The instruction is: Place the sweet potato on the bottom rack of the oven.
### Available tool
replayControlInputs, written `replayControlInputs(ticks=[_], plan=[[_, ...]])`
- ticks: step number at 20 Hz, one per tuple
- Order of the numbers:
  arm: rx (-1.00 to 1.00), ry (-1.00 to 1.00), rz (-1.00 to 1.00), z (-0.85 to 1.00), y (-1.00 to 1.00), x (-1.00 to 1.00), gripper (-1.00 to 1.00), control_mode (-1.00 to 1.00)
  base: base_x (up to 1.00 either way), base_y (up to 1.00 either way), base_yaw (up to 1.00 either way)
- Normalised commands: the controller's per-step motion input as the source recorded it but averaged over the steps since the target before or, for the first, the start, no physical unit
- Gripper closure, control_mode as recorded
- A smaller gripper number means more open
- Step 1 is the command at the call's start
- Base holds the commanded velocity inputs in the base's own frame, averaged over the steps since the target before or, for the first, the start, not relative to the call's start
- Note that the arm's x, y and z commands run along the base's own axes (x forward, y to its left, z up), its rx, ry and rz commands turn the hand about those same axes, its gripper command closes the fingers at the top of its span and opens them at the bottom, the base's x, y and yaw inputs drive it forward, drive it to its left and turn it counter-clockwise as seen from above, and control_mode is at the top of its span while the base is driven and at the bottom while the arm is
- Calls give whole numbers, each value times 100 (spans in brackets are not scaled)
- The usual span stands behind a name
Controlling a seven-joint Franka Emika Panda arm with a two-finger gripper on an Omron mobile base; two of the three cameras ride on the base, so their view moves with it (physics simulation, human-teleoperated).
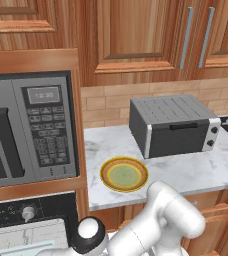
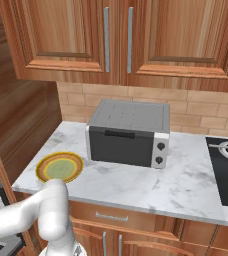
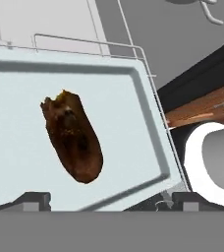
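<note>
The oven point(image 1: 26, 225) sits low in the wall under the microwave point(image 1: 31, 130), with its round knob showing. To the right is the marble counter point(image 2: 136, 185). A grey toaster oven point(image 2: 128, 132) stands at the back of it, and a plate point(image 2: 59, 167) with a yellow rim lies near its front left corner. The white arm point(image 1: 156, 220) bends down low toward the oven.

Looking along the hand, the potato point(image 3: 73, 135) lies on a pale tray point(image 3: 148, 128) with a thin wire rack point(image 3: 109, 45) under and behind it. It is right of the tray's middle, well away from the raised edge. The pincer point(image 3: 111, 199) is let go: its two dark tips stand wide apart at the bottom, and nothing is between them. The potato lies beyond them, not touching them.

So the job looks nearly done. The potato seems to be inside the oven on a rack. I cannot tell if it is the bottom one. What is left, I think, is pulling the arm out.
</note>
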Motion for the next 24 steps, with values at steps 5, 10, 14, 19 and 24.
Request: replayControlInputs(ticks=[5, 10, 14, 19, 24], plan=[[4, -17, 3, 48, -57, -89, -100, -100, 0, 0, 0], [33, -10, 1, 91, -72, -63, -100, -100, 0, 0, 0], [48, -1, -1, 53, -100, -60, -100, -100, 0, 0, 0], [38, -6, -4, 17, -89, -70, -100, -100, 0, 0, 0], [31, 6, -7, 9, -98, -11, -100, -100, 0, 0, 0]])
